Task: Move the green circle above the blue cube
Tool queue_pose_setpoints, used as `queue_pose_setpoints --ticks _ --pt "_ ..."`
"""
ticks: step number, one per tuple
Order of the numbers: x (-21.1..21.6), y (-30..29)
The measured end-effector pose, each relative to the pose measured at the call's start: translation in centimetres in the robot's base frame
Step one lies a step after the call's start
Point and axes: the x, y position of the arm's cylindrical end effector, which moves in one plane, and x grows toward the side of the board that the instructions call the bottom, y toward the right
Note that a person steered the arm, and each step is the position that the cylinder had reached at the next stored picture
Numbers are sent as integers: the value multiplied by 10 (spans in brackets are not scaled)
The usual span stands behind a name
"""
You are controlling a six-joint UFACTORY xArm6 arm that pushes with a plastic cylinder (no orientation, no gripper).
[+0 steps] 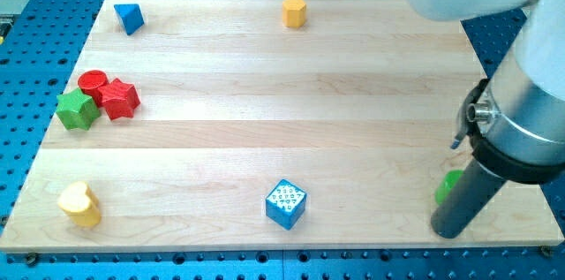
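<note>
The green circle (448, 185) lies near the board's bottom right, mostly hidden behind my rod; only a small green edge shows on the rod's left. My tip (448, 231) rests on the board just below the circle and touches or nearly touches it. The blue cube (286, 204) sits at the bottom centre, tilted, far to the left of the tip and the circle.
A wooden board (282, 94) lies on a blue table. A blue triangle (130, 18) is at top left, a yellow hexagon (294, 11) at top centre. A red circle (93, 82), red star (118, 98) and green star (78, 109) cluster at left. A yellow heart (80, 203) is at bottom left.
</note>
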Motion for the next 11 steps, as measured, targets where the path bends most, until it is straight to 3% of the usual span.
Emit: queue_pose_setpoints --ticks 1,2,5,7,9,10,11 --pt "0 59" --pt "-10 81" --pt "-68 -72" --pt "-97 -229" --pt "-90 -113" --pt "-43 -92" --pt "-47 -161"
